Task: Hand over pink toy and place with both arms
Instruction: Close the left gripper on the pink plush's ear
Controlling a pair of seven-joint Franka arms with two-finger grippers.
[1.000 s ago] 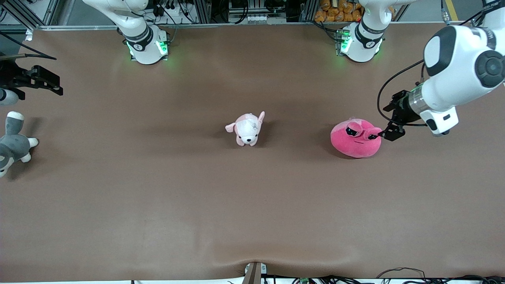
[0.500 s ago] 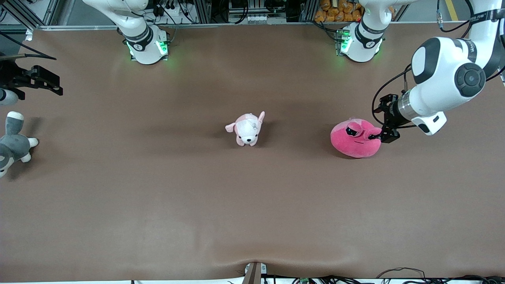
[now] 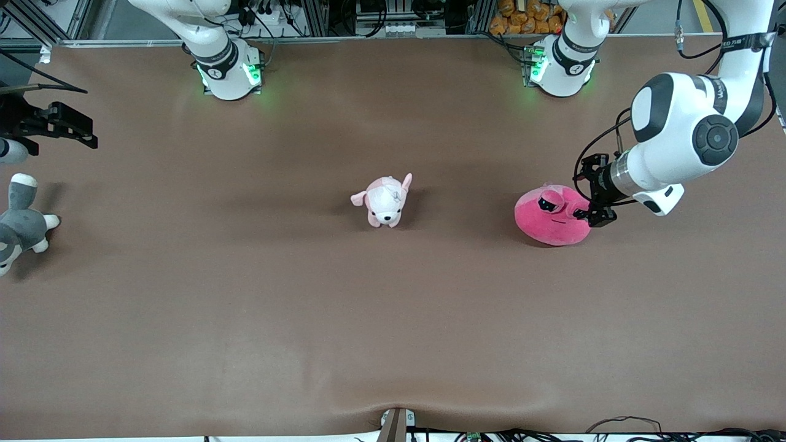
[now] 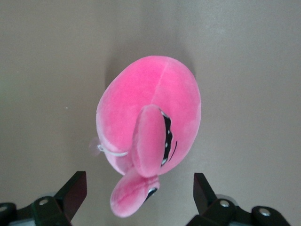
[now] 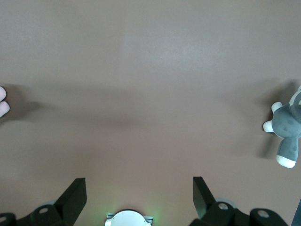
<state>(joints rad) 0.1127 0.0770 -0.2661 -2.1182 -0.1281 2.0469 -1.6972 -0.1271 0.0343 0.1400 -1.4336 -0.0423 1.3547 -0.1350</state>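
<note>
The pink toy (image 3: 551, 222) lies on the brown table toward the left arm's end, with its bulging black eyes on top. My left gripper (image 3: 591, 194) is open well above it, on the side toward the left arm's end. In the left wrist view the toy (image 4: 150, 108) fills the middle, and one bulging eye shows between the spread fingers of the left gripper (image 4: 139, 183), which do not touch it. My right gripper (image 3: 85, 132) is open and empty and waits over the right arm's end of the table; it also shows in the right wrist view (image 5: 139, 183).
A pale pink-and-white dog plush (image 3: 385, 201) stands mid-table. A grey-and-white plush (image 3: 19, 224) lies at the right arm's end, also in the right wrist view (image 5: 288, 133). The arm bases (image 3: 228, 72) stand along the table's back edge.
My left arm has swung in and brought its open gripper closer to the pink toy, still above it. The toy and the right arm have not moved.
</note>
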